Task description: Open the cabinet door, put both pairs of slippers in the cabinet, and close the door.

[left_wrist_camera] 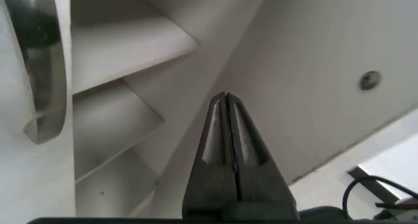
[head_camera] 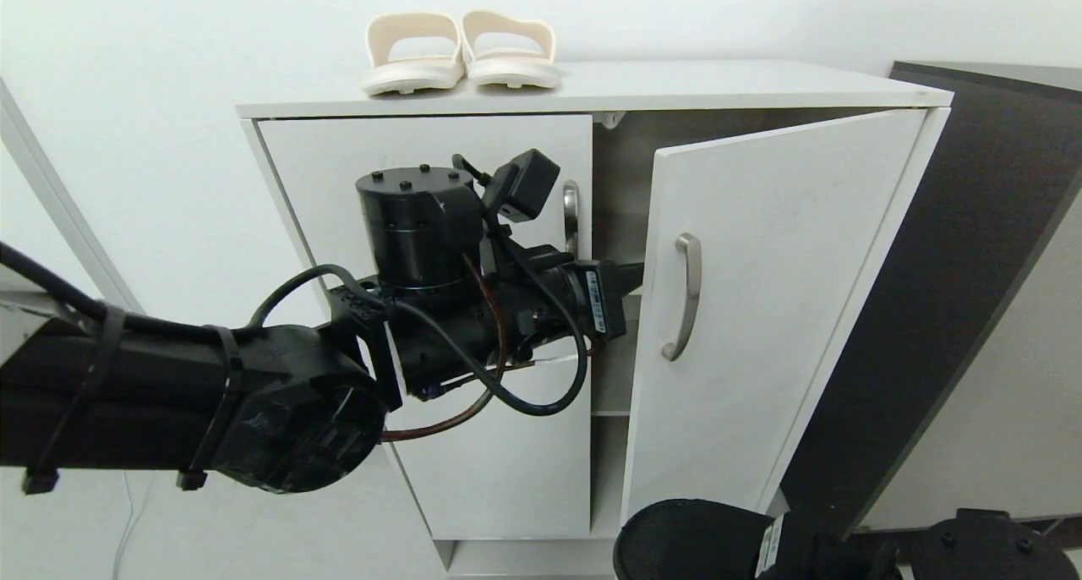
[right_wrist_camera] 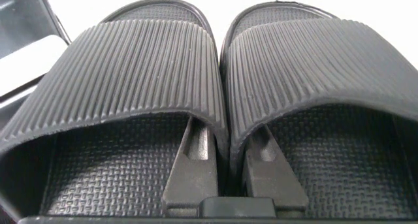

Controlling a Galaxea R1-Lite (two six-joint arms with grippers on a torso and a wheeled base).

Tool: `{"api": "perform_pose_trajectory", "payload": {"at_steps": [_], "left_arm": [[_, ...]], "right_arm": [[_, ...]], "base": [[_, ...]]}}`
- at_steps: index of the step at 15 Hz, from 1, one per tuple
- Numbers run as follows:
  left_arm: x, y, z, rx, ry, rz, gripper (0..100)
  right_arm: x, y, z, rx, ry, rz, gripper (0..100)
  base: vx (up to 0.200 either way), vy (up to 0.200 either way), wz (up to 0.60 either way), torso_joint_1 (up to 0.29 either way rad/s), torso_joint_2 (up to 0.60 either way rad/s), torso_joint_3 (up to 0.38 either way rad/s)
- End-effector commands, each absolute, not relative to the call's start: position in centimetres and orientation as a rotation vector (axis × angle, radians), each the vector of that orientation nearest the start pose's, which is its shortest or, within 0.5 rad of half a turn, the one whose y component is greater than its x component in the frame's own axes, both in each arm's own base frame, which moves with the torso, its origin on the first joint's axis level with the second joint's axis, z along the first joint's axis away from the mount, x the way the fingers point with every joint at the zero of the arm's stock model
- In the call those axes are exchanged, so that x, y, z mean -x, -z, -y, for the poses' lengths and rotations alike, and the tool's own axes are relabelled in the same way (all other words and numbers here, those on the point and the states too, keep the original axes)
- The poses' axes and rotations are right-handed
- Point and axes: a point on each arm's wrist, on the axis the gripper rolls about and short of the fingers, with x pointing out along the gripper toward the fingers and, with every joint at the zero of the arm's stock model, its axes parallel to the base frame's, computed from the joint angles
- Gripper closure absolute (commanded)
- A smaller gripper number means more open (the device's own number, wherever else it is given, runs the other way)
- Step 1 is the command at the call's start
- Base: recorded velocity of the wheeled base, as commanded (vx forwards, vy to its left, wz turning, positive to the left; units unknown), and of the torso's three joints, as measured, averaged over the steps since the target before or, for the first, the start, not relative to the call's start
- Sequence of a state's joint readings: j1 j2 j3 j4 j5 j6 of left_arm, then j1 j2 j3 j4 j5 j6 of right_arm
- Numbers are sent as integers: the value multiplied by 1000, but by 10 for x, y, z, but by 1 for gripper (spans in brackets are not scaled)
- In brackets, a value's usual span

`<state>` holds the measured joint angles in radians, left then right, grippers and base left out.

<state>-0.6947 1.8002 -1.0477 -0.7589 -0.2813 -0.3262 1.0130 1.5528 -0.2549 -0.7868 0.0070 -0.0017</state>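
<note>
Since the cabinet (head_camera: 718, 85) is the biggest item, I log it first: white, two doors, standing against a pale wall, with a dark panel (head_camera: 972, 267) just beside its right side. The right door (head_camera: 761, 309) is swung partly open. The left door (head_camera: 338, 166) sits flush and closed. Through the gap between them I see a dim interior, and the left wrist view picks up white shelves (left_wrist_camera: 124, 51) inside.

The left arm (head_camera: 254, 394) stretches across the front of the closed door, cables looped around it. Its far end passes into the gap behind the open door's edge.

The cream slippers (head_camera: 461, 51) rest side by side on the cabinet top, toward its left rear, heels pointing my way. The black slippers (right_wrist_camera: 215, 87) are low by the cabinet's foot, in front of the open door. They are held together as a pair, ribbed straps touching.

Each door has a metal handle: the right handle (head_camera: 686, 297) on the open door, the left handle (head_camera: 571, 216) just beside the arm's wrist.

The left gripper (left_wrist_camera: 226, 103) has its jaws pressed fully together with nothing between them. Its tip is near the inner face of the open door; I cannot tell whether it touches.

The right gripper (right_wrist_camera: 226, 142) has one finger inside each black slipper, clamping their adjoining walls.
</note>
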Motion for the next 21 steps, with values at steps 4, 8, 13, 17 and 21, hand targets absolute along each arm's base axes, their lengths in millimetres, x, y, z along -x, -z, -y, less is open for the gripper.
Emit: {"api": "perform_pose_trajectory", "payload": {"at_steps": [4,8,13,17,21], "left_arm": [[-252,-217,251,289,1036,-183,100],[-222,-210,285,278,1172,-114,100],[-245,-216,254,292,1048,-79,100],[-225,-249,174,310,869,21,100],[-144,-244,99,310,716,25,100]], "right_arm": [[-98,-97,-173,283,-1038,-481,100],[-96,-97,-173,285,-1044,-481,100],[-97,-97,-174,283,-1044,-479,100],[-135,-107,-181,213,-817,-445,100],[-190,-104,-191,76,-557,-390,100]], "base": [[-200,0,0,-1,1,2],[-100,0,0,0,1,0],[0,0,0,0,0,0],[0,0,0,0,0,0],[0,0,0,0,0,0]]}}
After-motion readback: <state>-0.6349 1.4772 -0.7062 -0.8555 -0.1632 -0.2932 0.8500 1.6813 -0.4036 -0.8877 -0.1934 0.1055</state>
